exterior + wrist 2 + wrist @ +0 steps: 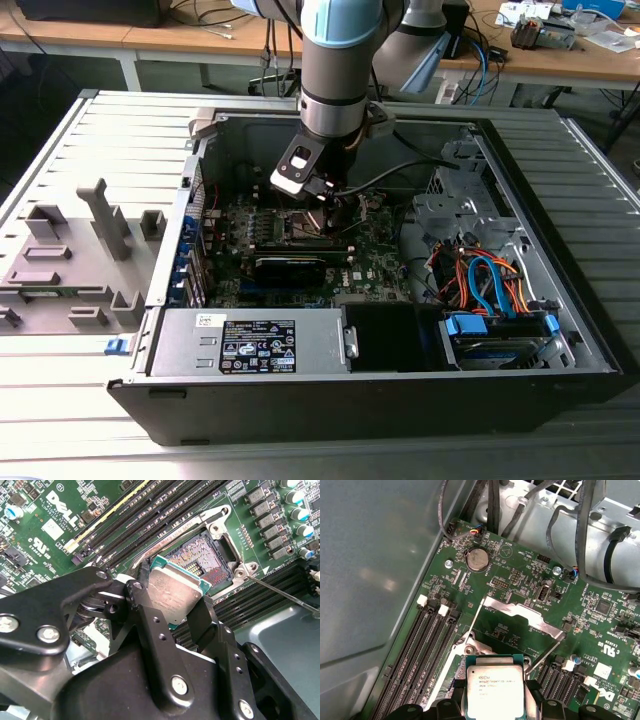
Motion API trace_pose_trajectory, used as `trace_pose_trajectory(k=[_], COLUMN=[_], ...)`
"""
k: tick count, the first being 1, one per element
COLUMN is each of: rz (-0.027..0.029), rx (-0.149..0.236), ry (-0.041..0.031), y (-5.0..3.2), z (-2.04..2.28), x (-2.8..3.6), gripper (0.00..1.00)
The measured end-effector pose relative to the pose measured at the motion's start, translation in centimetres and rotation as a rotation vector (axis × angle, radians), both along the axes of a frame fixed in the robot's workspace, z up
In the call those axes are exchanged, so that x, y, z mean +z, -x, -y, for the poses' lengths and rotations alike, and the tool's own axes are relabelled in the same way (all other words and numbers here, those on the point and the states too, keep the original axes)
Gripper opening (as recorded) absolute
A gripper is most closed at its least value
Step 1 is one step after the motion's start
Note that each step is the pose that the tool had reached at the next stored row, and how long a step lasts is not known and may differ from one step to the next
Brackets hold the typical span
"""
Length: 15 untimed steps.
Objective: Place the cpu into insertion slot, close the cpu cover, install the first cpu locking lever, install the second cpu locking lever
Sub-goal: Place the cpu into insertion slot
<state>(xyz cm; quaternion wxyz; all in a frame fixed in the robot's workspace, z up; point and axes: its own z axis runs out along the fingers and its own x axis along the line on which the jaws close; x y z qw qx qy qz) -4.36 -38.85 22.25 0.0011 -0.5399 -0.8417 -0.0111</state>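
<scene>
My gripper (172, 602) is shut on the cpu (175, 590), a silvery square chip on a green base, gripped by its edges between two black fingers (202, 617). I hold the chip tilted just above and to one side of the insertion slot (202, 555), whose dark pin field lies bare inside its silver frame. In the first wrist view the cpu (494, 687) hangs over the socket frame (470, 649). The cpu cover (520, 612) stands swung open behind it. Two thin lever rods (476, 620) stick up beside it. In the exterior view the gripper (318, 200) is low over the green board (370, 250).
Long black memory slots (150, 510) run beside the socket. A coin battery (476, 558) and black cables (492, 505) lie beyond it. The case holds a power supply (255, 345) and a drive bay with blue and orange cables (490, 285). A grey fixture (70, 260) stands outside the case.
</scene>
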Motion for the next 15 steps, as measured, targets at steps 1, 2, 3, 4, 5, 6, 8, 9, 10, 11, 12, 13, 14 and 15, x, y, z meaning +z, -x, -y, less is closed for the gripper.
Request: trace_pose_trajectory(k=[1,2,3,4,5,6,8,9,10,11,12,13,14,15], rz=[0.0001,0.0001,0.0000,0.0000,0.0000,0.0000,0.0000,0.0000,0.0000,0.0000,0.0000,0.0000,0.0000,0.0000], rx=[-0.001,-0.001,-0.002,-0.002,-0.003,-0.003,-0.004,-0.005,-0.007,-0.007,-0.007,-0.008,-0.009,-0.009], ry=[-0.0001,0.0000,0.0000,0.0000,0.0000,0.0000,0.0000,0.0000,0.0000,0.0000,0.0000,0.0000,0.0000,0.0000], y=[0.00,0.00,0.00,0.00,0.00,0.00,0.00,0.00,0.00,0.00,0.00,0.00,0.00,0.00], z=[0.00,0.00,0.00,0.00,0.00,0.00,0.00,0.00,0.00,0.00,0.00,0.00,0.00,0.00], x=[0.00,0.00,0.00,0.00,0.00,0.00,0.00,0.00,0.00,0.00,0.00,0.00,0.00,0.00], gripper=[0.55,0.55,0.55,0.55,0.55,0.55,0.55,0.55,0.55,0.55,0.55,0.55,0.55,0.55])
